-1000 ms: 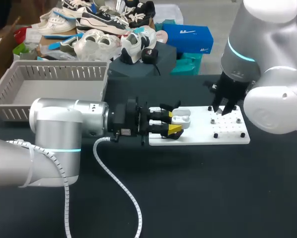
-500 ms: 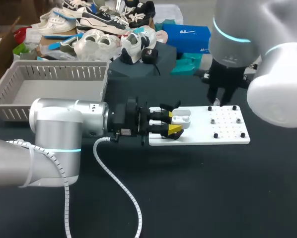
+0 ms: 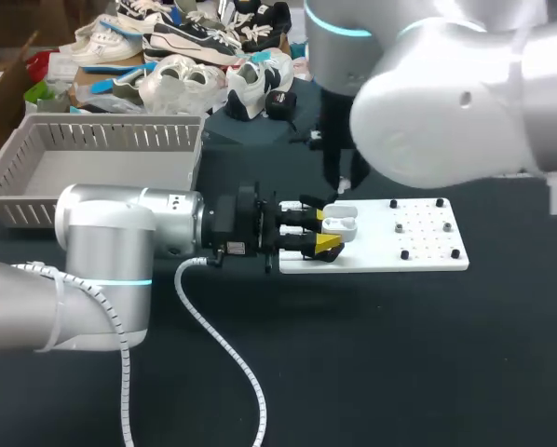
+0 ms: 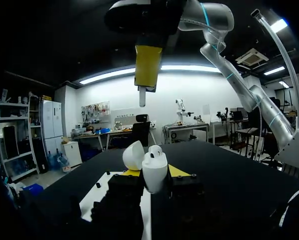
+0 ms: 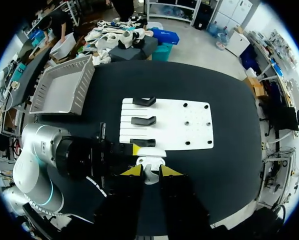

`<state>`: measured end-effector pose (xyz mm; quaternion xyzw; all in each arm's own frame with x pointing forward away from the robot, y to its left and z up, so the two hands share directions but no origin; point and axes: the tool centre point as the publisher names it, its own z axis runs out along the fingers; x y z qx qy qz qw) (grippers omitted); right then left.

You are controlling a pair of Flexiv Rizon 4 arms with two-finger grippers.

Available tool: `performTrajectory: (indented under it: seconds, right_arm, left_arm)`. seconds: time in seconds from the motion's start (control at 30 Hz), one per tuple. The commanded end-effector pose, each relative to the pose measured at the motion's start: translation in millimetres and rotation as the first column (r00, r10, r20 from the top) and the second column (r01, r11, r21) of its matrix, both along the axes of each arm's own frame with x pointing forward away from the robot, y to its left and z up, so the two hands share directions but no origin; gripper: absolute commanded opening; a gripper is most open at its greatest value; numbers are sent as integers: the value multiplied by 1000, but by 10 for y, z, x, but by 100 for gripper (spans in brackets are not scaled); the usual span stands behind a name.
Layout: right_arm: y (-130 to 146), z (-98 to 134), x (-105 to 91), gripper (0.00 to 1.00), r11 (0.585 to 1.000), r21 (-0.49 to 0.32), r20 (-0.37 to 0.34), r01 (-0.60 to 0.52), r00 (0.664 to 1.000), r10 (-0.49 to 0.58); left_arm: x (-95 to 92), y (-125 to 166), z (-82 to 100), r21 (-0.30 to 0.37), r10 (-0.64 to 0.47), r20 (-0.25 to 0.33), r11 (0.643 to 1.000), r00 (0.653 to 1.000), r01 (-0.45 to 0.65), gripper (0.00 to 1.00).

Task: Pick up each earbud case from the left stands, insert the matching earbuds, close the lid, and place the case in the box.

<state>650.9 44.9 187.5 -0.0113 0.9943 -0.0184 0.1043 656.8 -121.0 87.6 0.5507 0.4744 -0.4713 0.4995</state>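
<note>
Over the left end of the white board [image 3: 390, 244], my left gripper [image 3: 323, 230] is clenched on the open earbud case [image 3: 339, 223] from both sides, with the lid [image 4: 133, 155] tipped back. My right gripper [image 5: 150, 172] hangs above that same end of the board, over the case. Its yellow tips are pinched on what I take to be an earbud [image 4: 141, 97], whose white stem points down.

The main risk, as I judge it, is a bad seating. If the earbud comes down slightly off its well, or turned the wrong way, it will ride on the rim, and pressing on could twist the case in my left grip. Letting go too high would drop the bud onto the board or the table. The raised lid stands close to the descent path, so a yellow finger could clip it and knock it shut.

Only the left wrist view shows the open air between the stem and the case, and how far the lid leans. The right wrist view looks straight down and gives the sideways line-up of tips over case, plus the black stands [image 5: 143, 120] on the board's left half. The head view shows those fingertips beside my right arm, and the grey basket [image 3: 36, 200] off the board's far left corner.
</note>
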Motion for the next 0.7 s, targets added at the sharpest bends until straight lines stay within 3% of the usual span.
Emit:
performTrajectory:
  seconds: [0.03,0.43,0.7]
  right_arm:
    - [136,-49,4,0,999,-43,-39,-9,999,8]
    - [89,-211,-207,0,1000,16,-67,5,998,-4]
    - [75,-223,-216,0,1000,25,-60,15,998,-13]
  left_arm:
    - [-8,2,-2,0,3,1,1000,1000,-3,0]
    - [-8,2,-2,0,3,1,1000,1000,-3,0]
    - [-8,2,-2,0,3,1,1000,1000,-3,0]
